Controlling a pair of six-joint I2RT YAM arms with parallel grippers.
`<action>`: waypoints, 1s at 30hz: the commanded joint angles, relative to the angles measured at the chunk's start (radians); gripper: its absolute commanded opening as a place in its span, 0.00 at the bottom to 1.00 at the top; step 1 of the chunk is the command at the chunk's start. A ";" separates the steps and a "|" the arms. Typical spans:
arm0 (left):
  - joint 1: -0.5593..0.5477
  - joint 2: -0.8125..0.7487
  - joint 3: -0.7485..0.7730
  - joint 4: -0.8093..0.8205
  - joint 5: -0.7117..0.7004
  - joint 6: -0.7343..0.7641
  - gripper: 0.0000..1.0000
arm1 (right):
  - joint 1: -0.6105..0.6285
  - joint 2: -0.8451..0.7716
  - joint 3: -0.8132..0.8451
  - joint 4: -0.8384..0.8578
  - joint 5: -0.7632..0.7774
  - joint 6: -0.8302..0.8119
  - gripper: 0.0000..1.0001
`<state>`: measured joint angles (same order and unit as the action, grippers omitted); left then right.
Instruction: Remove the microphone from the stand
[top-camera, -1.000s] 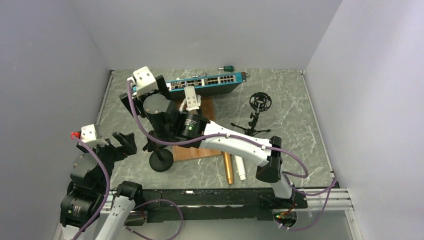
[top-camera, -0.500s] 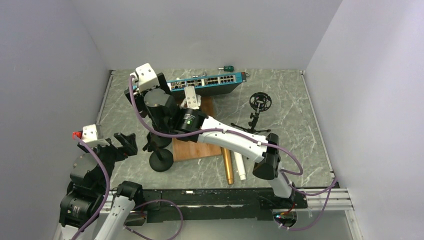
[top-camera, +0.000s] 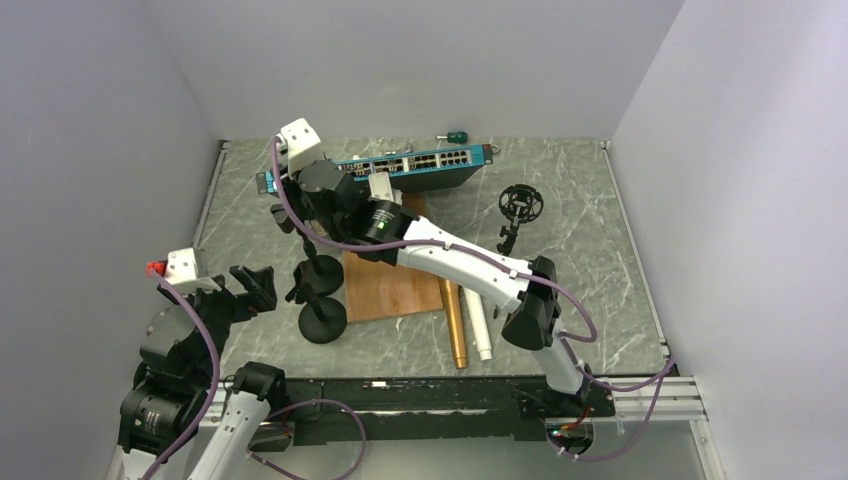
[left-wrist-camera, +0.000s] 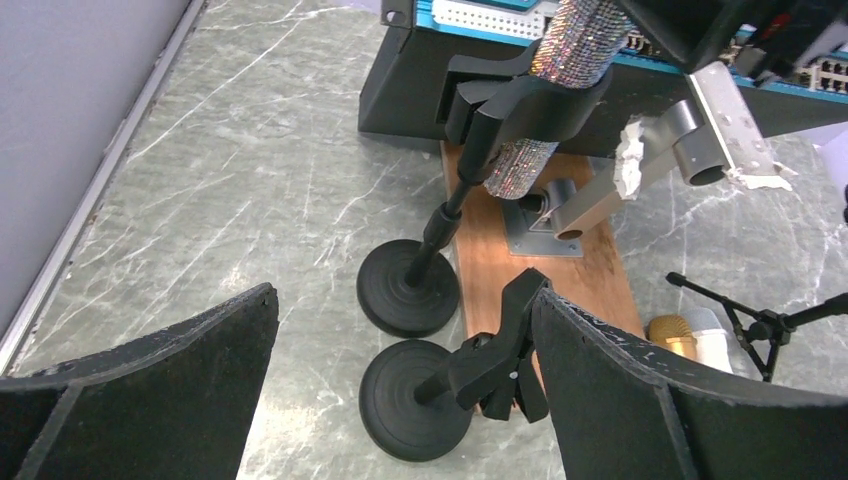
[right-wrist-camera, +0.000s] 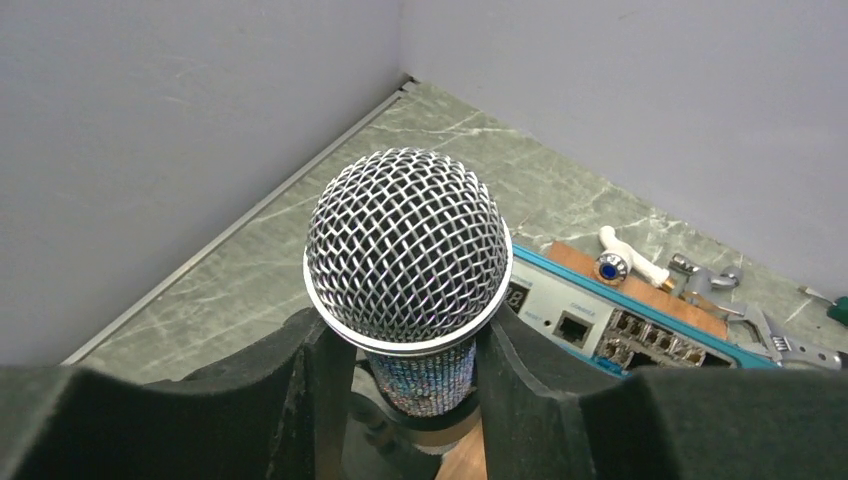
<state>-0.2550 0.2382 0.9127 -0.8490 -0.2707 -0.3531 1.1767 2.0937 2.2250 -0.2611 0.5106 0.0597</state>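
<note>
Now, my right jaws flanking the microphone (right-wrist-camera: 408, 250) in its stand (left-wrist-camera: 408, 290), grip I cannot tell, left jaws wide open.

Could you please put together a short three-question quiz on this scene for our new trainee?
1. True or false: the left gripper is open and holds nothing.
2. Multiple choice: the microphone is A) lying flat, B) clipped in the stand, C) lifted clear of it.
3. Fill the gap: the fingers of the ____ gripper stand on either side of the microphone's body, just below its mesh head.
Key: 1 true; 2 B; 3 right, the right gripper.
</note>
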 joint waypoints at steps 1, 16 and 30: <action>-0.002 0.026 -0.013 0.088 0.061 0.017 0.99 | -0.019 -0.031 -0.020 -0.009 -0.135 0.028 0.35; -0.001 0.234 0.003 0.277 0.216 0.142 0.99 | -0.138 -0.138 -0.174 0.026 -0.536 0.117 0.00; 0.000 0.500 0.094 0.244 0.290 0.182 0.99 | -0.183 -0.114 -0.132 -0.005 -0.713 0.149 0.00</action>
<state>-0.2550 0.7197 0.9615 -0.6498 -0.0151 -0.1993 0.9821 2.0010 2.0632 -0.2459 -0.0650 0.1017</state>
